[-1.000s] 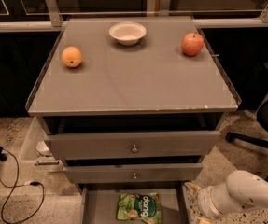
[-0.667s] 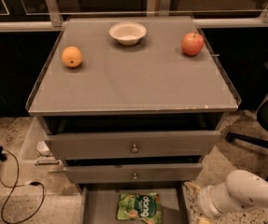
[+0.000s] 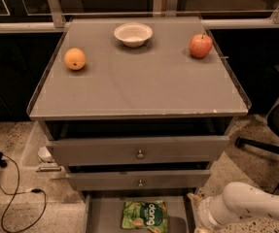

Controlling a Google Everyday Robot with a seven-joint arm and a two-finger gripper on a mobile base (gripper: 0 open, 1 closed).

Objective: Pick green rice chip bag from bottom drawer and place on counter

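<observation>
Speckled flooring and a dark glazed wall frame a grey cabinet in the single camera view, with a black cable [image 3: 17,198] trailing at the left. Its flat top, the desk [image 3: 139,89], carries an orange [image 3: 75,58] at the left, a white bowl [image 3: 133,34] at the back and an apple [image 3: 200,45] at the right. They sit well apart, so the middle and front look the natural landing spot. Below, 2 knobbed drawers [image 3: 139,153] sit nearly shut, while the bottom drawer [image 3: 105,216] is pulled out so its tray can be reached from above. The green rice chip bag [image 3: 145,214] lies flat on that tray floor, lettering up, roughly central. The end effector [image 3: 200,218] hangs low at the drawer's right wall, at the tip of the white arm [image 3: 251,208], near the bag but apart from it. It has no hold of the bag, and it is open. By my reading, reaching in is the step in hand.
</observation>
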